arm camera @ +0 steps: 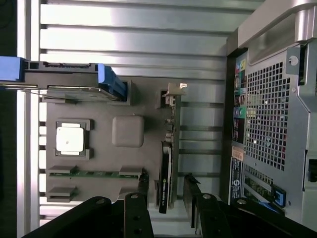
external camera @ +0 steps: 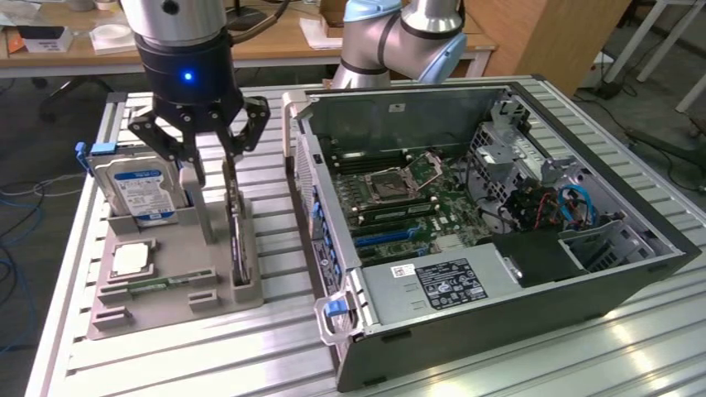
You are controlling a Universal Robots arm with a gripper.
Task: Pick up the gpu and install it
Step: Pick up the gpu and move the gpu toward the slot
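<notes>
1 gpu (external camera: 238,248), 1 hard drive (external camera: 141,190), 1 processor chip (external camera: 132,258), 1 fixture (external camera: 155,303), 1 computer case (external camera: 530,318).

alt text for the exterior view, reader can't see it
An open claw hangs low over the gpu, a dark card standing on edge in a grey holder. A hard drive stands in the same holder on the exterior view's left; an open computer case, motherboard exposed, lies on the exterior view's right.

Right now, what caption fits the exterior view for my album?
Open gripper hovers over the gpu standing edge-on in a gray holder beside an open computer case.
</notes>
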